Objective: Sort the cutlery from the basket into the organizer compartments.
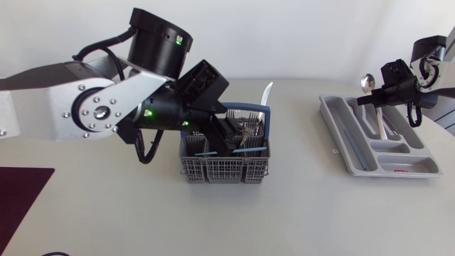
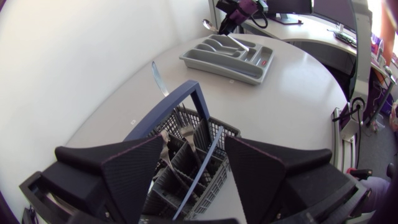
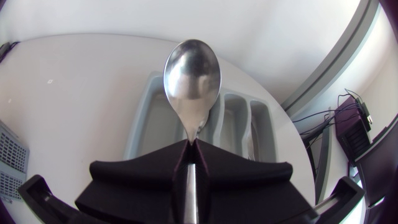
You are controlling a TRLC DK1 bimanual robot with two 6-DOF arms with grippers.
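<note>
The grey cutlery basket with its blue carrying handle stands mid-table, holding several pieces. A knife sticks up at its far side. My left gripper hangs open just over the basket; a blue-handled piece lies in the gap between the fingers, untouched as far as I can see. The grey organizer lies at the right with some cutlery in it. Above its far end my right gripper is shut on the handle of a steel spoon, bowl pointing ahead over the compartments.
A dark purple mat lies at the table's near left corner. Bare tabletop separates the basket from the organizer. A corner of the basket shows beside the right gripper.
</note>
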